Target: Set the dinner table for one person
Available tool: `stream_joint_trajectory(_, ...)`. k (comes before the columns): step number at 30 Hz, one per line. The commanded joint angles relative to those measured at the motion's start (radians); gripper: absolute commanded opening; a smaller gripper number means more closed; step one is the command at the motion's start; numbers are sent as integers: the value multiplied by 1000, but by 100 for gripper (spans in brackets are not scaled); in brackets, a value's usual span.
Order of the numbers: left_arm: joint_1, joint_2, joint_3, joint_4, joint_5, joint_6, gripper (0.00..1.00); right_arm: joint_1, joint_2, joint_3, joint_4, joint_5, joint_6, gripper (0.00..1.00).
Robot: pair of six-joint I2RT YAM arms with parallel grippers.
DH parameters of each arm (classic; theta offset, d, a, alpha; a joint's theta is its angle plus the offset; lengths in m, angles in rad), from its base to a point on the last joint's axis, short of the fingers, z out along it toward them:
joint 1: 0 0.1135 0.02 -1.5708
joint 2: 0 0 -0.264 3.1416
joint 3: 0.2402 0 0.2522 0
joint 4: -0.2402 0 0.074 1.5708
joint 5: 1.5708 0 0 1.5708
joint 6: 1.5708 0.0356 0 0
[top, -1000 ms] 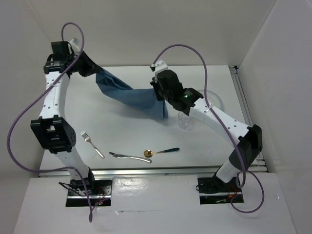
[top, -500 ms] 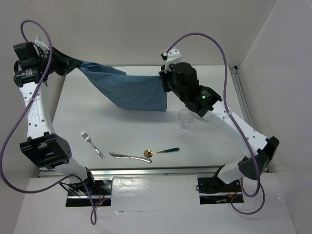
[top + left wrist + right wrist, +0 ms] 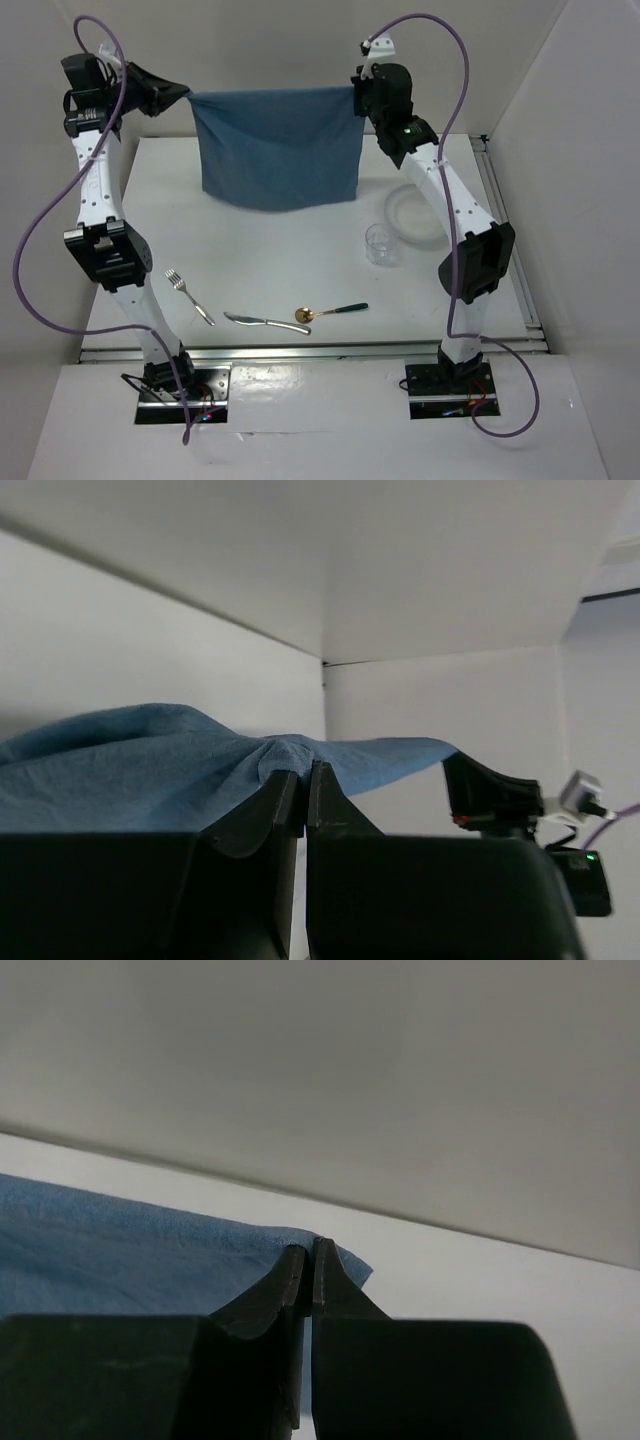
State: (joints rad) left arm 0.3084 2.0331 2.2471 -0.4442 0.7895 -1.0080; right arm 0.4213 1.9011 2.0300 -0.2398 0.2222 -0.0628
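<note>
Top external view: the cloth [image 3: 277,145] hangs stretched, top edge running left to right, the left end effector [image 3: 187,95] and right end effector [image 3: 356,93] each pinched tight on an upper corner. It hangs over the far surface [image 3: 290,265], its hem seemingly just clear. Laying it flat needs both arms lowering together.

White dinner table [image 3: 260,250] with tableware scattered on it.
A blue cloth placemat [image 3: 278,145] is held spread upright above the far edge. A fork [image 3: 188,295], knife [image 3: 262,321] and gold-bowled spoon [image 3: 330,311] are laid near the front, with a clear glass [image 3: 380,244] beside a plate [image 3: 393,215] at right.
</note>
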Motion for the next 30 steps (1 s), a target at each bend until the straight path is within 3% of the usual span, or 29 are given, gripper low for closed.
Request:
stream_joint_trajectory(1, 9, 19, 132, 173, 63, -104, 0, -36, -10, 104, 154, -20, -11, 0)
stream_joint_trajectory(4, 30, 19, 125, 248, 95, -142, 0, -46, -10, 95, 168, -44, -2, 0)
stream_joint_trajectory(7, 31, -43, -1, 274, 111, -136, 0, -46, -65, -12, 195, -44, -11, 0)
stream_joint_trajectory(11, 40, -229, -315, 274, 87, -46, 0, -46, -199, -235, 238, -66, 39, 0)
stream_joint_trajectory(12, 40, -272, -456, 274, 73, -25, 0, -46, -223, -328, 238, -66, 50, 0)
stream_joint_trajectory(16, 64, -518, -780, 156, -33, 89, 1, -12, -356, -609, 238, -125, 113, 0)
stream_joint_trajectory(17, 78, -551, -835, 74, -100, 145, 15, -3, -414, -666, 238, -142, 136, 7)
stream_joint_trajectory(18, 90, -577, -927, 23, -137, 178, 36, 20, -440, -783, 238, -159, 136, 24)
stream_joint_trajectory(19, 90, -599, -969, -22, -175, 202, 59, 36, -467, -833, 238, -197, 147, 49)
stream_joint_trajectory(20, 100, -616, -1007, -56, -256, 241, 100, 54, -490, -878, 228, -198, 147, 70)
stream_joint_trajectory(21, 100, -625, -1058, -109, -288, 255, 100, 89, -529, -913, 214, -198, 147, 92)
stream_joint_trajectory(23, 126, -597, -1058, -160, -286, 302, 100, 115, -568, -981, 214, -141, 147, 100)
stream_joint_trajectory(27, 126, -553, -969, -218, -323, 331, 100, 116, -581, -932, 151, -153, 156, 100)
stream_joint_trajectory(30, 65, -553, -946, -156, -367, 382, 82, 116, -466, -783, 38, -179, 178, 98)
